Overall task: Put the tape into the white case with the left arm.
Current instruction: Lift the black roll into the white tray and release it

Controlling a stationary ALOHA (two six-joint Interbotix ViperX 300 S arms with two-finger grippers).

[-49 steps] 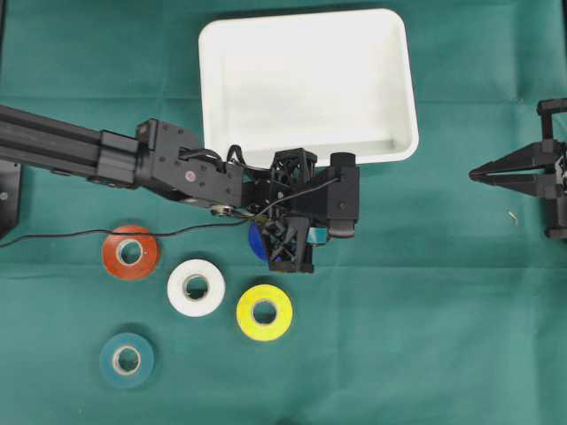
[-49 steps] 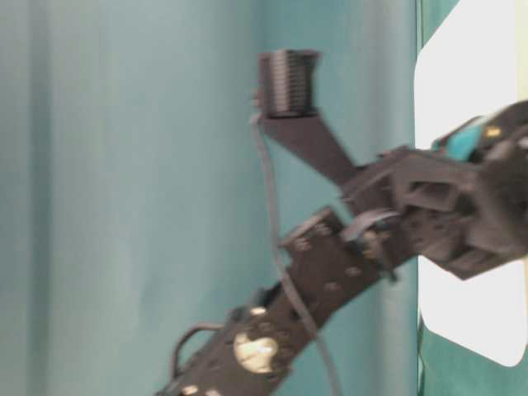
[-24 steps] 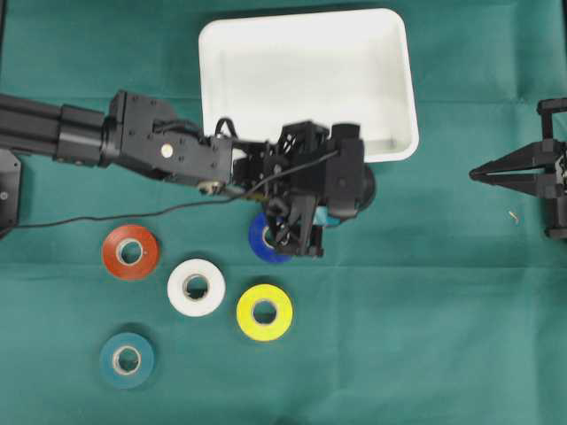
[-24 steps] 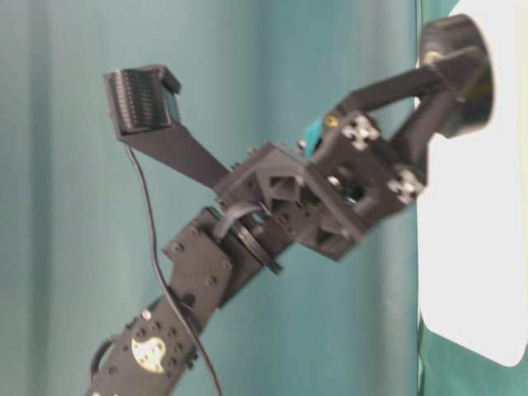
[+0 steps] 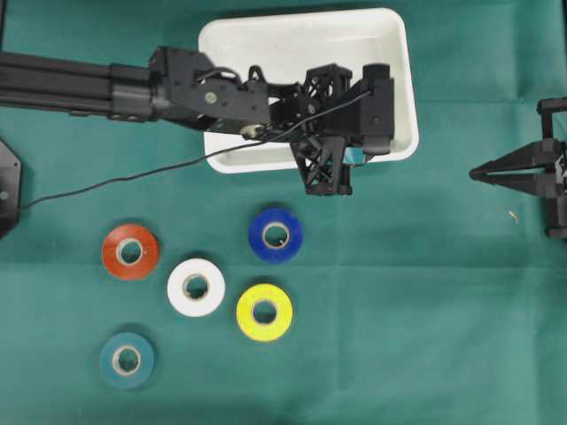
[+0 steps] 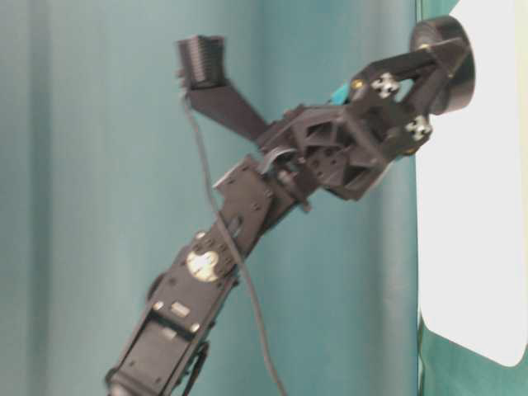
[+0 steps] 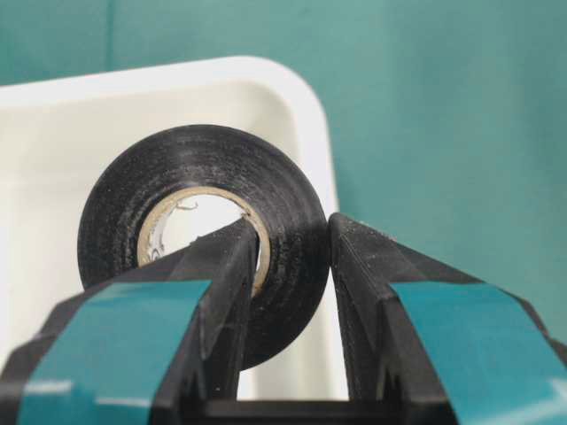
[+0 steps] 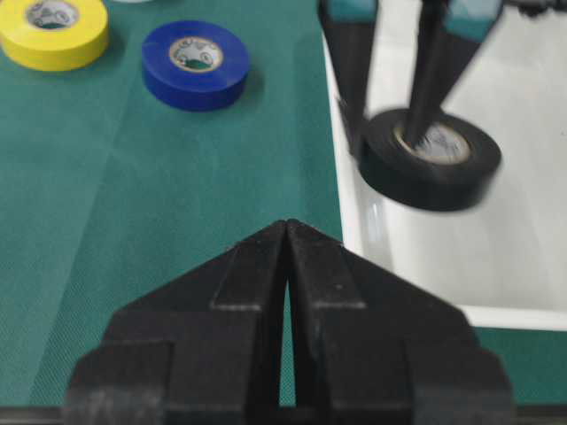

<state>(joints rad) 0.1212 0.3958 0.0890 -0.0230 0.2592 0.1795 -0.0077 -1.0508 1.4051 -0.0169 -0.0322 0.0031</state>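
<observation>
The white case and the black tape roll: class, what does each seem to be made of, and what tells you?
The white case: probably moulded plastic, smooth with a slight sheen; rounded corners and one-piece raised rim suggest it.
The black tape roll: likely vinyl tape, matt, faintly grained, wound on a pale core, possibly cardboard.

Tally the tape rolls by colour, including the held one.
Black tape roll, held in the left hand over the white plastic case: 1
Blue tape roll: 1
Red tape roll: 1
White tape roll: 1
Yellow tape roll: 1
Teal tape roll: 1
Total: 6
</observation>
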